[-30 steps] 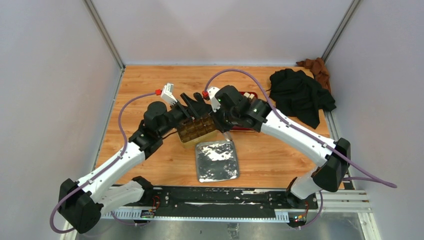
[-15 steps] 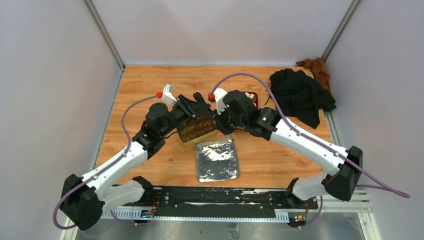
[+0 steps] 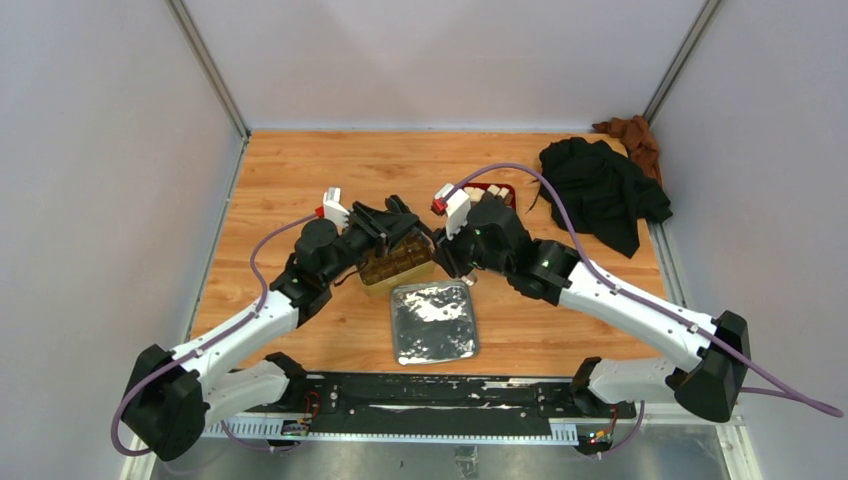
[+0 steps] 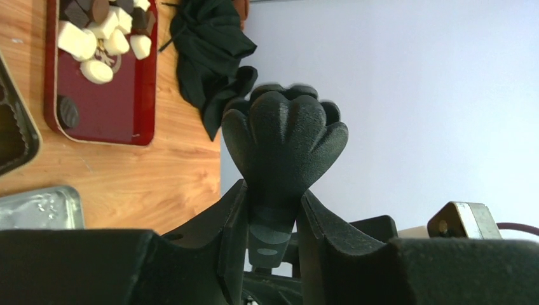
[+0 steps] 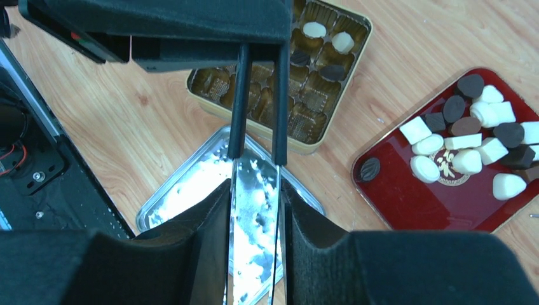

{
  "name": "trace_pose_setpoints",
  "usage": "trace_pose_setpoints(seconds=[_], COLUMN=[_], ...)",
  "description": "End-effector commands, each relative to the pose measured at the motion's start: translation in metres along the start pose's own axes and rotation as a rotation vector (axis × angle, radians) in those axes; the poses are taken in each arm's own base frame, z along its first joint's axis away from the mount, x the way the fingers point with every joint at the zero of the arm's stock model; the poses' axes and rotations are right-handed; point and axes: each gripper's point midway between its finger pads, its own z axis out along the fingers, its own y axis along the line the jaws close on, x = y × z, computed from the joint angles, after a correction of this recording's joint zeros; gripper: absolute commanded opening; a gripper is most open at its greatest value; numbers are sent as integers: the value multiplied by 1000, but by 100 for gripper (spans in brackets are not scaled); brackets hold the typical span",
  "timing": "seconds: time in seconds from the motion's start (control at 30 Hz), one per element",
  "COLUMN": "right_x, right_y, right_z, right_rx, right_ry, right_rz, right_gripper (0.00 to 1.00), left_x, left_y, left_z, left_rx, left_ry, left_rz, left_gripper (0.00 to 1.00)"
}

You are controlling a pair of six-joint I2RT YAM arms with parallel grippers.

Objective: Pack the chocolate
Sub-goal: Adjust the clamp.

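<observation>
Chocolate [image 5: 470, 155]: white and dark pieces, mostly on red tray [image 5: 407, 197] toward tabletop's far edge; a few in gold tin [image 5: 309, 145], mid-tabletop. Right gripper [image 5: 257, 152]: jaws narrowly apart. Left gripper [image 3: 397, 222]: jaws narrowly apart.

The table [image 3: 300, 170] is viewed from high above its near edge, the gold tin [image 3: 400, 277] mid-frame. The right wrist view is aimed steeply down, close over the tin; the left is rolled sideways, high above the table. The red tray [image 5: 438, 203] beside the tin is shared by all.
</observation>
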Motion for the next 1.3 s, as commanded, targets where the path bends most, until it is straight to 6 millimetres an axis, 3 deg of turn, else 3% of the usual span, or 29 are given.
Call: trace_pose_setpoints(seconds=[0.0, 0.37, 0.47, 0.67, 0.83, 1.07, 1.27], right_x=[-10, -9, -11, -13, -10, 12, 30], right_y=[2, 2, 1, -9, -17, -34, -56], right_z=[6, 3, -3, -19, -33, -50, -64], right_rx=[3, 1, 8, 55, 98, 173, 246], right_ry=[-66, -80, -81, -64, -13, 130, 232], right_rz=[-34, -38, -39, -48, -49, -26, 44], right_gripper=[36, 35, 33, 32, 33, 35, 36], left_x=[1, 0, 0, -2, -8, -20, -56], left_y=[-31, -29, -26, -21, -20, -17, -27], left_z=[-6, -9, -9, -11, -18, -32, -63], left_rx=[108, 113, 108, 104, 113, 21, -103], left_ry=[14, 6, 4, -16, -61, -123, -273], left_rz=[-114, -176, -177, -146, -82, 155, 450], left_gripper=[9, 10, 24, 44, 72, 80, 84])
